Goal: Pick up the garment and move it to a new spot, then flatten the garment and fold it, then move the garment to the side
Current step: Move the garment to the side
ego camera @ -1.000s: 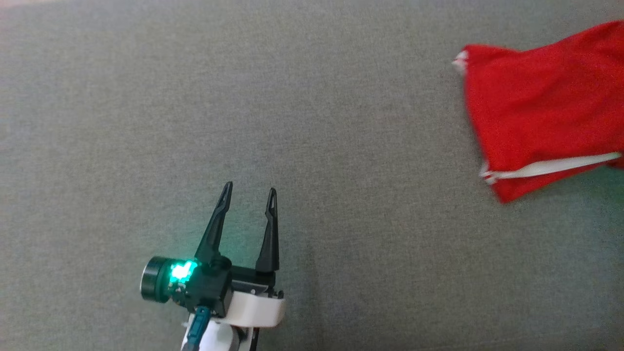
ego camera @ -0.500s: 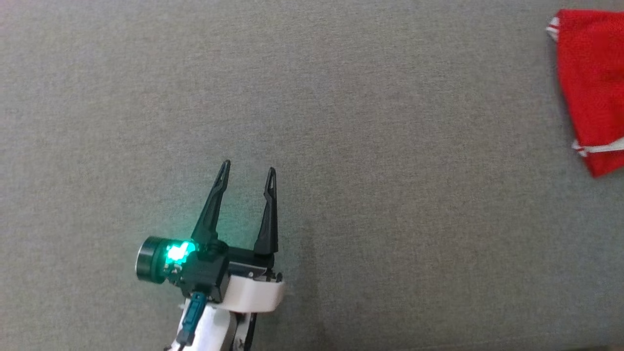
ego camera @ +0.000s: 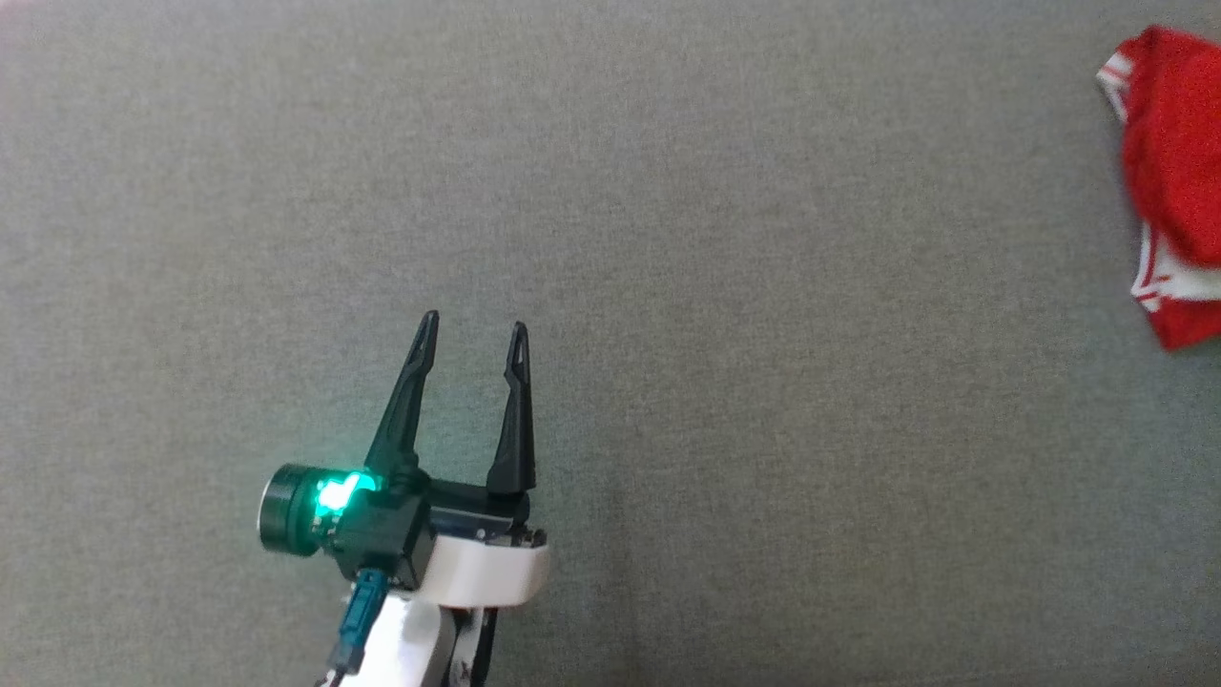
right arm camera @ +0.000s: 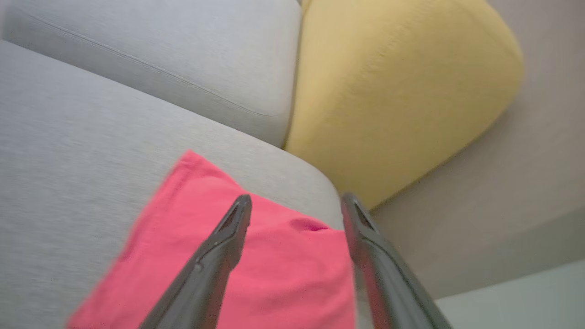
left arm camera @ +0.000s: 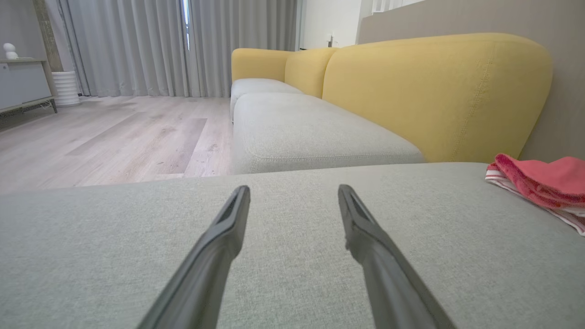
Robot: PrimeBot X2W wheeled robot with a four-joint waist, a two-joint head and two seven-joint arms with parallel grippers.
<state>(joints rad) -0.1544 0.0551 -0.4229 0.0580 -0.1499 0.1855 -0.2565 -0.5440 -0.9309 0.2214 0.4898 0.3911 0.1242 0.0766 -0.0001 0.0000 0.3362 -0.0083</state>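
at the cushion (ego camera: 763, 286) edge lies the garment (ego camera: 1178, 172), left claw (ego camera: 473, 322) well apart.

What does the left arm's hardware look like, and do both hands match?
The left hand has two long black tapering fingers with slotted tips, on a black body. There is a dark cylinder at its side, next to a green light. A teal cable plugs in below, and the wrist collar is white. The right hand has matching long dark fingers.
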